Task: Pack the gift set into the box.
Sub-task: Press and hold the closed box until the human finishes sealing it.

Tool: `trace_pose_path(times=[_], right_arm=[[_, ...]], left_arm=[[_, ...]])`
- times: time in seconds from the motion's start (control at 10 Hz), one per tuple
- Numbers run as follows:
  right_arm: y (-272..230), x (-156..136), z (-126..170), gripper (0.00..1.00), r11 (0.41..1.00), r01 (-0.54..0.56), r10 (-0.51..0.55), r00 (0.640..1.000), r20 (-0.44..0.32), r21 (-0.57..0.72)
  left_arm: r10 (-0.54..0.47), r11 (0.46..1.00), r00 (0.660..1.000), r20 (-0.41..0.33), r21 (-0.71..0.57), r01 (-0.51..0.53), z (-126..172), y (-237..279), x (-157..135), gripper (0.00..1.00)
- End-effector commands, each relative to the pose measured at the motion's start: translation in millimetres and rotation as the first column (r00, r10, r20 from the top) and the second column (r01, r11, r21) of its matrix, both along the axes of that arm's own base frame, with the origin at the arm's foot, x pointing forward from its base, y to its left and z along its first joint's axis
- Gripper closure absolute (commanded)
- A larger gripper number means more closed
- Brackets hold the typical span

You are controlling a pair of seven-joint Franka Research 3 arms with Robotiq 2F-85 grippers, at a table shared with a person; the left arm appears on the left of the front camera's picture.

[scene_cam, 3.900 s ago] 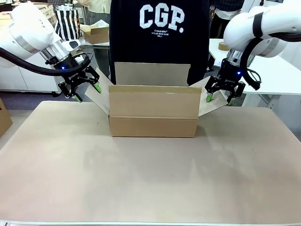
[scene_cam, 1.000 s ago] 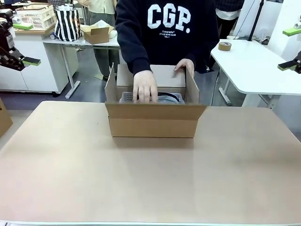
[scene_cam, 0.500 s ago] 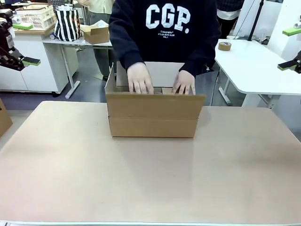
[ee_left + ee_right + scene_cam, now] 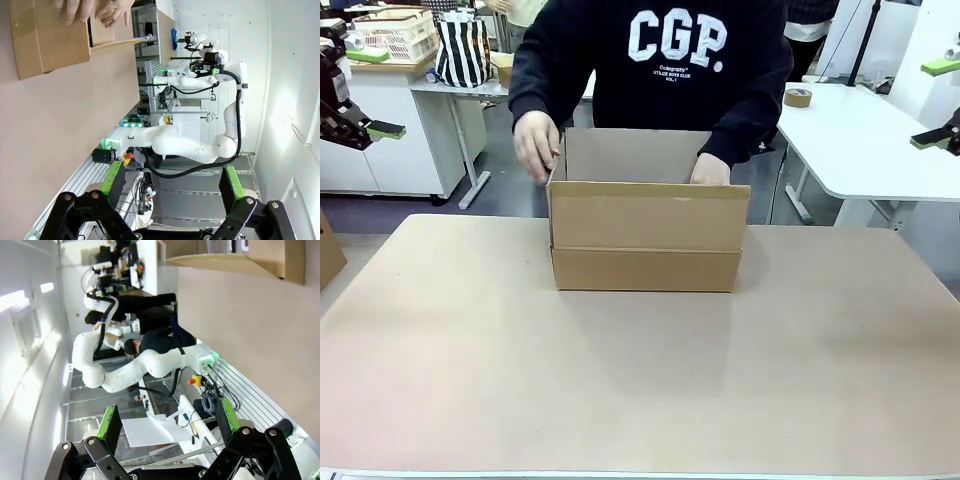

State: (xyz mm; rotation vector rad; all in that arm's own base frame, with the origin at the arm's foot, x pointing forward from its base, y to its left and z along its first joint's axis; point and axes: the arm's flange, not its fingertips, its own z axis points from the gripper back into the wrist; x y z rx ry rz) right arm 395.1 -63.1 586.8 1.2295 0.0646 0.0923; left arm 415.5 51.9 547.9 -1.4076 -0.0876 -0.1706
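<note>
The box (image 4: 645, 238) stands at the back of the brown table, its near and far flaps upright. The person behind it has one hand (image 4: 535, 146) on the left side flap and the other hand (image 4: 710, 170) at the right rim. The gift set is hidden. My left gripper (image 4: 375, 92) hangs open at the far left edge, well clear of the box. My right gripper (image 4: 934, 103) hangs open at the far right edge. In the left wrist view the open left gripper (image 4: 172, 181) is empty, with the box (image 4: 50, 40) far off. The right gripper (image 4: 168, 421) is likewise open and empty, the box (image 4: 270, 257) distant.
A roll of tape (image 4: 798, 97) lies on the white table (image 4: 850, 145) at the back right. A striped bag (image 4: 465, 50) and a white basket (image 4: 390, 35) sit on a table at the back left. Another brown carton (image 4: 328, 250) pokes in at the left edge.
Both grippers, earlier holding the box's side flaps out, have drawn back to the picture's edges. The person's hands left the box's inside and went to its sides; the near flap now stands upright.
</note>
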Motion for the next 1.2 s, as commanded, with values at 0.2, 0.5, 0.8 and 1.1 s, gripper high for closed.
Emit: trace_pose_path(times=[0.2, 0.5, 0.8, 1.1], right_arm=[[-1.5, -2.6, 1.0, 0.0, 1.0, -0.014, 0.014, 1.0, 0.002, -0.009], [-1.5, -2.6, 1.0, 0.0, 1.0, -0.014, 0.014, 1.0, 0.002, -0.009], [-1.5, -2.6, 1.0, 0.0, 1.0, -0.014, 0.014, 1.0, 0.002, -0.009], [-1.5, -2.6, 1.0, 0.0, 1.0, -0.014, 0.014, 1.0, 0.002, -0.009]], left_arm=[[-0.009, 1.0, 1.0, 0.001, 0.0, 0.009, 2.8, 0.6, -2.0, 0.0], [-0.009, 1.0, 1.0, 0.001, 0.0, 0.009, 2.8, 0.6, -2.0, 0.0], [-0.009, 1.0, 1.0, 0.001, 0.0, 0.009, 2.8, 0.6, -2.0, 0.0], [-0.009, 1.0, 1.0, 0.001, 0.0, 0.009, 2.8, 0.6, -2.0, 0.0]])
